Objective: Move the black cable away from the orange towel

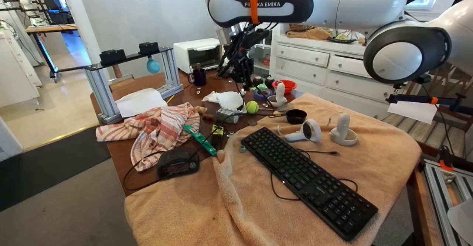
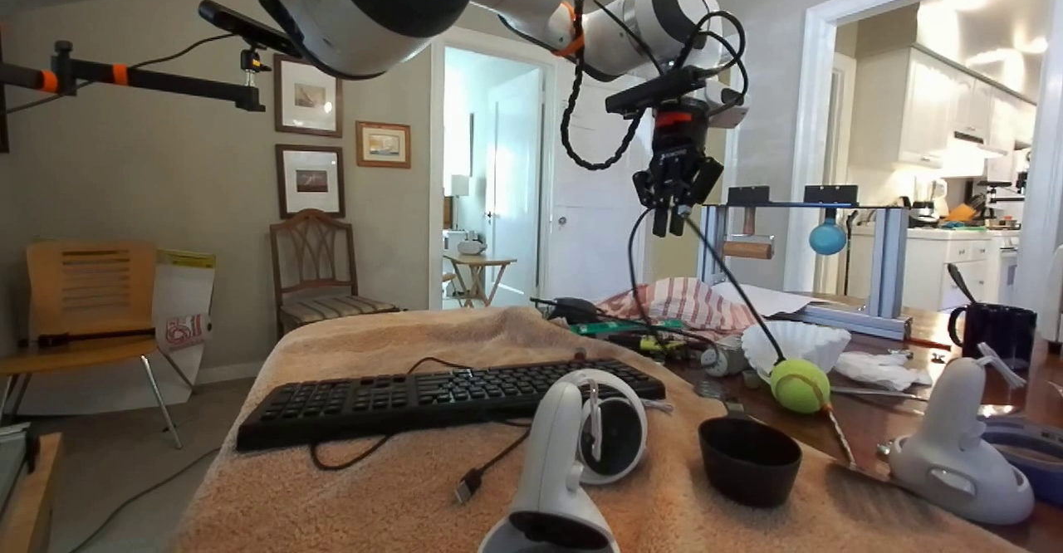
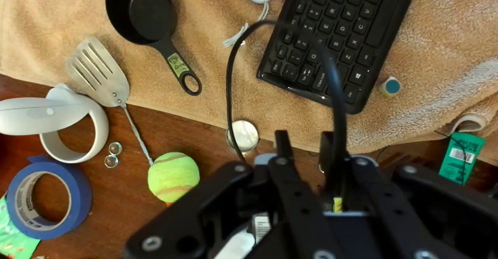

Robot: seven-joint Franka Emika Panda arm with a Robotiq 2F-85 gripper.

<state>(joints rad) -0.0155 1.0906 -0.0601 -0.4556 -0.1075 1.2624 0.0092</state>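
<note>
Black cable (image 3: 337, 103) aloft in the claw (image 2: 667, 227)

Hangs in mid-air from the claw in both exterior views, pinched between narrowly parted fingers (image 3: 282, 143). Drops away on two sides in an exterior view: in a loose curve to the crowded bench (image 3: 120, 200), near the edge of the orange towel (image 1: 184, 209), and in a straighter slant to the tennis ball (image 2: 800, 385). Cannot tell whether touching that ball or only passing behind it. In the wrist view, arcs out from the claw, crosses in front of the black keyboard (image 3: 358, 29) and the towel, bends back past a silvery disc (image 3: 246, 134), then drops from sight behind the claw.

On the towel: the keyboard, set at a slant, with a small teal-topped cylinder (image 3: 391, 86) just beside its end; two white controllers (image 1: 343, 122); a black measuring cup (image 3: 151, 12); a dark USB plug (image 2: 467, 485).

On the bench: a slotted spatula (image 3: 97, 72), with the blade over the towel's edge and the handle running to the ball; a roll of blue tape (image 3: 79, 196); a third white controller (image 3: 42, 115), just beside the tape; a red-striped cloth (image 1: 159, 124), crumpled, near a black clock (image 1: 170, 159).
</note>
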